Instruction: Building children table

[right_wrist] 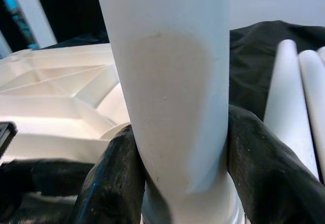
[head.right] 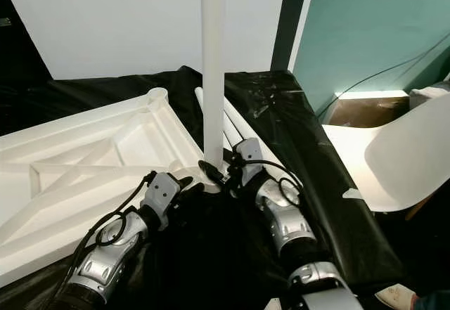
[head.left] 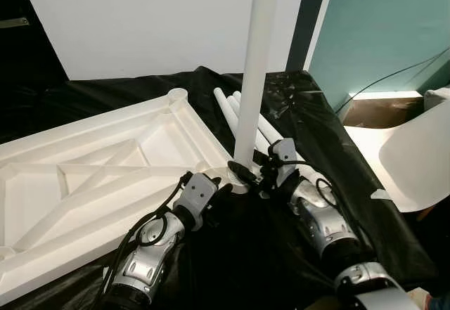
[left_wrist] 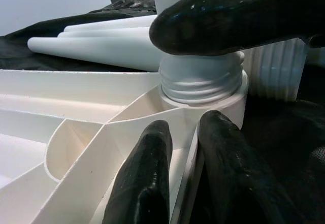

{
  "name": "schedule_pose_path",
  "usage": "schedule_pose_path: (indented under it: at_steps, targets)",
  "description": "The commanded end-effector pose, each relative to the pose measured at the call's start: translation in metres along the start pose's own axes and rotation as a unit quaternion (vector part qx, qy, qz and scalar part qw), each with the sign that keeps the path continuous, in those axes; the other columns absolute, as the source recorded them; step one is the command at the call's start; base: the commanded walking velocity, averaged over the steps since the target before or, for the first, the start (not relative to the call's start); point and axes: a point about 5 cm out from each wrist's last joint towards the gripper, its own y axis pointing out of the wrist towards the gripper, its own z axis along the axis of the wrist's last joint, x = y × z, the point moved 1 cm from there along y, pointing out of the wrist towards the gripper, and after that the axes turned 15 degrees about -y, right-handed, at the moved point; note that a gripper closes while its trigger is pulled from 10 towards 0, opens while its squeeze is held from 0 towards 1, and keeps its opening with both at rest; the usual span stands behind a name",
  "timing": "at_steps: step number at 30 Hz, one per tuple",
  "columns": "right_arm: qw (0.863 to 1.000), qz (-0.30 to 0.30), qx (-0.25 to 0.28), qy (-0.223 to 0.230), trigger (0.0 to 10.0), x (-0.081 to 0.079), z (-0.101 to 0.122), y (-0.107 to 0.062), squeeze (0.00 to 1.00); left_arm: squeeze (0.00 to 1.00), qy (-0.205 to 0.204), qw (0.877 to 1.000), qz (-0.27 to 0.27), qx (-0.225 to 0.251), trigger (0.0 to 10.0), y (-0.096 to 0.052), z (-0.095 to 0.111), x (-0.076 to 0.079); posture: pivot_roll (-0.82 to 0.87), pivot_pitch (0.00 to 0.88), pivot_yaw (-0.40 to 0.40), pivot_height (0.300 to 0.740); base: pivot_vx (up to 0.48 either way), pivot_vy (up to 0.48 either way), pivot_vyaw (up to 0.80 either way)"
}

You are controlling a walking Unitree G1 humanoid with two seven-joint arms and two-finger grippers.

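White plastic leg (head.left: 254,71) stands upright in the near right corner socket of the upturned tabletop (head.left: 105,176), right gripper (right_wrist: 177,168) clamped round its base, left gripper (left_wrist: 188,178) nearly closed, steadying the corner; I'd twist it plumb.

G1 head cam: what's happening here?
The robot is fitting a table leg into a corner socket of the upside-down white tabletop. The right gripper is clamped around the upright leg near its base; threads are visible above the socket, so it is not fully seated. The left gripper rests at the tabletop's corner beside the socket. Spare legs lie on the black sheet behind.
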Motion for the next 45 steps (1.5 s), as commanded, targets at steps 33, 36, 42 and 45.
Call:
schedule_pose_path:
  at_steps: [33, 36, 42, 45]
  targets:
    - [0.966, 0.247, -0.036, -0.069, 0.0, 0.039, 0.014, 0.003, 0.00, 0.00, -0.018, 0.997, -0.039, -0.066, 10.0, -0.004, -0.031, 0.018, 0.17, 0.000, -0.047, 0.740, 0.000, 0.000, 0.00]
    - [0.964, 0.252, -0.039, -0.070, 0.0, 0.042, 0.014, 0.004, 0.00, 0.00, -0.018, 0.997, -0.038, -0.066, 10.0, -0.004, -0.031, 0.018, 0.17, 0.000, -0.048, 0.740, 0.000, 0.000, 0.00]
    - [0.958, 0.277, -0.054, -0.047, 0.0, 0.040, 0.008, -0.001, 0.00, 0.00, -0.021, 0.997, -0.036, -0.065, 10.0, -0.005, -0.032, 0.019, 0.17, 0.000, -0.047, 0.740, 0.000, 0.000, 0.00]
    - [0.963, 0.265, -0.041, -0.001, 0.0, 0.026, 0.002, -0.006, 0.00, 0.00, -0.022, 0.997, -0.040, -0.066, 10.0, -0.006, -0.033, 0.022, 0.16, 0.000, -0.039, 0.740, 0.000, 0.000, 0.00]
